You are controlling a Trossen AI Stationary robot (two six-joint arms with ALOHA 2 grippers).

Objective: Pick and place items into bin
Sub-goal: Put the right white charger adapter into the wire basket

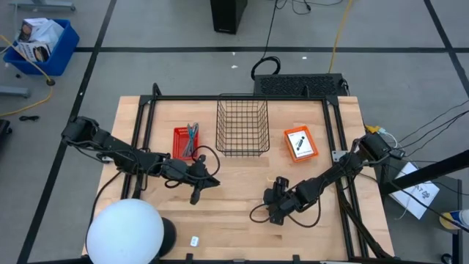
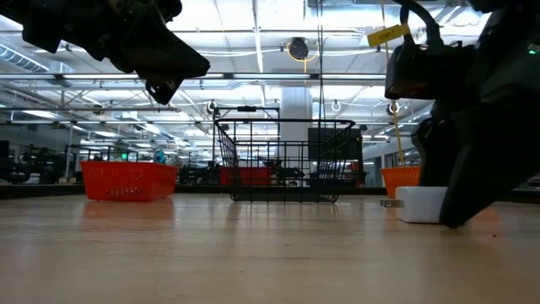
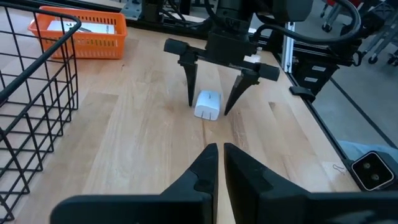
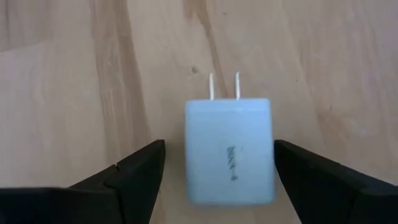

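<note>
From overhead I can't make out the white plug block [image 4: 229,151] at all; the right gripper [image 1: 276,205] covers it. My right wrist view shows it plainly, two prongs up, lying on the wooden table [image 1: 234,220] between wide-open fingers [image 4: 130,171] that don't touch it. The left wrist view confirms this and shows the left gripper [image 3: 217,167] pinched nearly closed, holding nothing. I count one wire basket [image 1: 242,127], one red bin [image 1: 186,141], one orange bin [image 1: 300,143], and a second white block [image 1: 194,240] near the table's front edge.
</note>
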